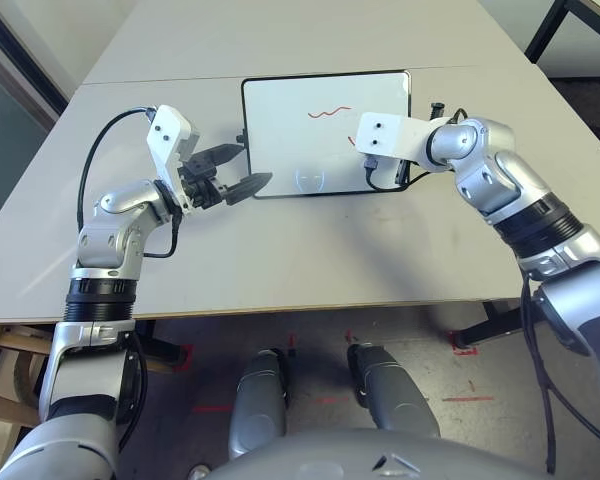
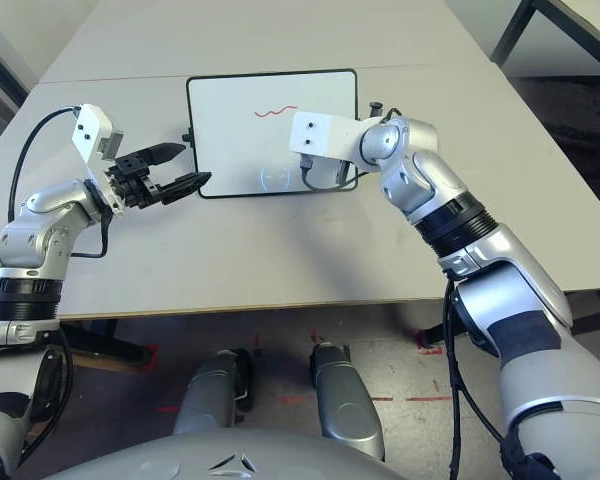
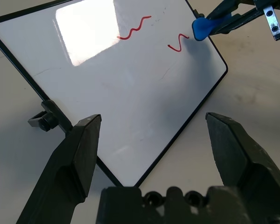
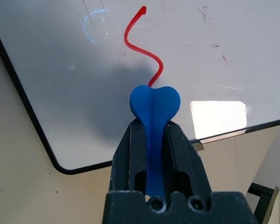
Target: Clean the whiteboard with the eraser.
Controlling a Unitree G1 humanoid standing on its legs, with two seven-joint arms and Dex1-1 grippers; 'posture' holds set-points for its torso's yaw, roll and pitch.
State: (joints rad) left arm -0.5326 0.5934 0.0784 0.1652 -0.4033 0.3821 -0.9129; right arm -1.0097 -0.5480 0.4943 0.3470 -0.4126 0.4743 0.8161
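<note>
While red lines lie on the board, cleaning: not finished, I judge; no wiped path can be told for certain.
Worktop [image 1: 190,300]: its near edge is before the robot, and the board lies flat beyond it.
Left claw [image 3: 153,116]: wide open, with nothing in it, at the left side of the board; it could get in the way if the wiping goes far left.
Right claw [image 4: 153,123]: closed firmly on the eraser, at the right part of the board.
Eraser [image 4: 155,100]: blue, over the board, close to the short red mark; if it touches the surface, I cannot tell.
Right arm's cable [image 1: 370,184]: hangs over the board and may drag there.
Whiteboard [image 1: 280,120]: black frame, a black knob [image 3: 45,121] on the left side, bright glare on the surface.
Short red mark [image 3: 179,43]: left to wipe, probably first.
Faint specks [image 4: 215,46]: also left.
Long wavy mark [image 1: 329,112]: left to wipe, farther toward the middle.
Dark table frame [image 1: 547,30]: beyond the worktop, not in the way.
</note>
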